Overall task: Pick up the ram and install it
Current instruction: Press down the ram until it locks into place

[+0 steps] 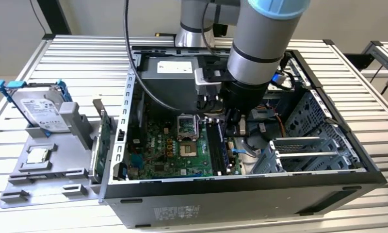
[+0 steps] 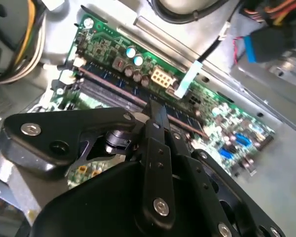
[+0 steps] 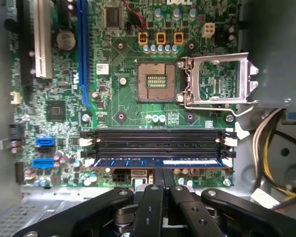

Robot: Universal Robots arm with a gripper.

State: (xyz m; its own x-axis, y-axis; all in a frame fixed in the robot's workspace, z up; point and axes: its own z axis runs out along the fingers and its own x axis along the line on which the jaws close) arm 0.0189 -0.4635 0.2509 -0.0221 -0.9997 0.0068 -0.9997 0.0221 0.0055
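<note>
The ram (image 3: pixel 158 162) is a slim dark blue strip lying edge-on in the black memory slot closest to my gripper, beside three empty black slots (image 3: pixel 158 139). In the second wrist view the ram (image 2: pixel 113 89) runs along the green motherboard (image 2: pixel 103 44). My gripper (image 3: pixel 163 172) is shut, its two fingers pressed together. Their tips sit at the ram's top edge, near the middle of its length. The second wrist view shows the same: my gripper (image 2: pixel 157 106) stands tip-down on the strip. In the exterior view my gripper (image 1: pixel 236 128) reaches down inside the open computer case (image 1: pixel 246 194).
The CPU socket (image 3: pixel 157 81) stands open, its metal lid (image 3: pixel 217 79) flipped aside. Cable bundles (image 3: pixel 266 143) hang by the slots' end. A metal drive cage (image 1: pixel 310 150) stands close beside the arm. Outside the case, a grey holder (image 1: pixel 25 179) carries a hard drive (image 1: pixel 42 109), a silver chip (image 1: pixel 37 155) and a green board (image 1: pixel 103 145).
</note>
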